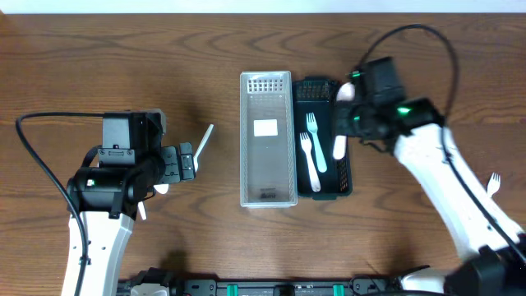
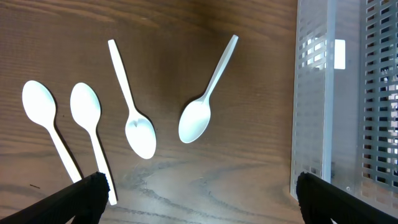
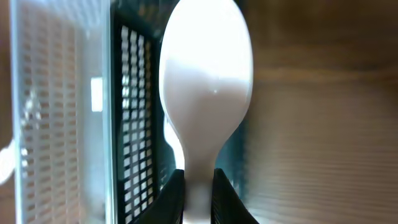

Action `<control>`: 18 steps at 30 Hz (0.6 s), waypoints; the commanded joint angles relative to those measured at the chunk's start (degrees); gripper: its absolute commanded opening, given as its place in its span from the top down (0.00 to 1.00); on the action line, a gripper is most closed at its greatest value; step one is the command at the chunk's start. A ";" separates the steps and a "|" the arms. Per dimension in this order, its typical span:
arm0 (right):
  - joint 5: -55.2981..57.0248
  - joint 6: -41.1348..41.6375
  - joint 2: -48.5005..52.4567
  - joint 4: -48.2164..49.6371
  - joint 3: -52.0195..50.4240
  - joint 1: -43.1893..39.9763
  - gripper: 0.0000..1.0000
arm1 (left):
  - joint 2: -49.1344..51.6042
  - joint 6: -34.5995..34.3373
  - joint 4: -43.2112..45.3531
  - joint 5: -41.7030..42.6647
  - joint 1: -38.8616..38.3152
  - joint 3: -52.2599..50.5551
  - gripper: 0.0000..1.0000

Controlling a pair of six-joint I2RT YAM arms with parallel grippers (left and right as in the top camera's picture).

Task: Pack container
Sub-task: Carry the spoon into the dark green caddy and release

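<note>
A clear slotted container (image 1: pixel 267 140) lies mid-table with a dark slotted container (image 1: pixel 325 89) against its right side. A white fork and a light blue fork lie in the dark one. My right gripper (image 3: pixel 199 196) is shut on the neck of a white spoon (image 3: pixel 206 81), whose bowl (image 1: pixel 339 148) hangs over the dark container's right edge. On the left, my left gripper (image 2: pixel 200 193) stands open over bare wood with nothing between its fingers. Several white spoons (image 2: pixel 140 134) lie just ahead of it, and the clear container (image 2: pixel 311 93) is to its right.
One spoon's handle (image 1: pixel 204 140) pokes out beside the left gripper (image 1: pixel 185 162). A lone white fork (image 1: pixel 494 182) lies near the table's right edge. The right arm's cable loops above the far right of the table.
</note>
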 commanded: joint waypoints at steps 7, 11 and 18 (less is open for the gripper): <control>1.42 1.14 13.05 2.97 0.28 4.96 0.83 | 0.15 0.31 -0.24 -0.61 0.24 1.14 0.02; 1.27 0.72 13.62 4.07 0.42 5.31 0.51 | 0.15 0.31 -0.26 -0.61 0.24 1.14 0.02; 4.26 -1.31 8.55 -2.51 9.05 2.14 0.46 | 0.15 0.31 -0.28 -0.61 0.24 1.14 0.02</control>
